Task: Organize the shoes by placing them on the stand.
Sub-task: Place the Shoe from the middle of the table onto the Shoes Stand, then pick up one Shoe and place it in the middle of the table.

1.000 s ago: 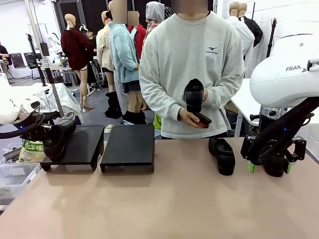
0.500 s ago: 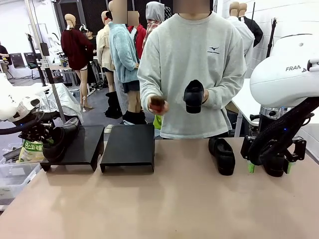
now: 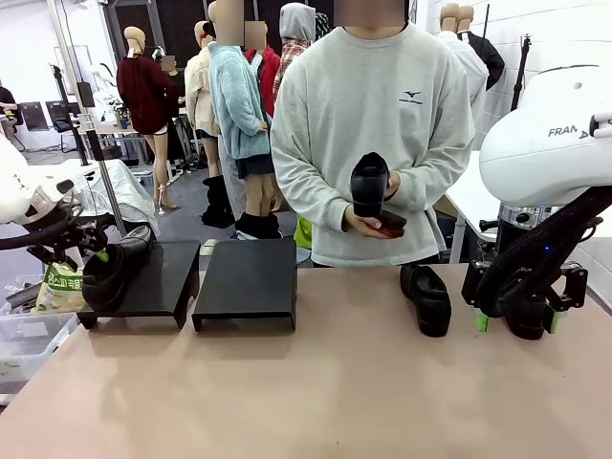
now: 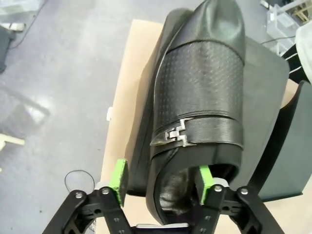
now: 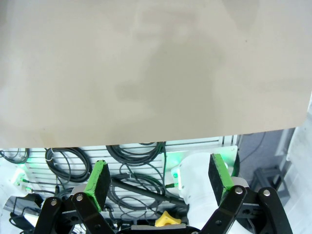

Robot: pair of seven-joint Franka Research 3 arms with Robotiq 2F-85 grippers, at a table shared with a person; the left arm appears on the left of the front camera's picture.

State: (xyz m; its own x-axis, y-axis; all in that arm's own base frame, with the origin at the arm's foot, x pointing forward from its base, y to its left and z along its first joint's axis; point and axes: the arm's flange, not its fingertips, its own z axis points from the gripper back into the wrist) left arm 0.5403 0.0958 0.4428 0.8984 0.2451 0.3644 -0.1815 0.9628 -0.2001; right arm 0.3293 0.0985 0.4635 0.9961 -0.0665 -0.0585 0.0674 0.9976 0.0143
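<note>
— Which stand is in play?

— The left stand (image 3: 158, 273), straight ahead of the left gripper (image 4: 162, 181). The second stand (image 3: 247, 279) sits beyond it.

— And the shoe?

— The shoe on the stand (image 4: 200, 87) runs straight out from the fingers, its long axis in line with them. The toe points away and the heel opening lies between the pads (image 4: 118, 179). The fingers are spread, one pad outside the side wall and one over the opening. Neither is pressing, as far as I can judge, so backing straight out looks cleanest.

— Next one?

— The shoe on the table (image 3: 426, 298) lies just beside the right gripper (image 3: 517, 323), its long axis running toward the person. That gripper's fingers are spread and empty, and it is the nearer arm.
</note>
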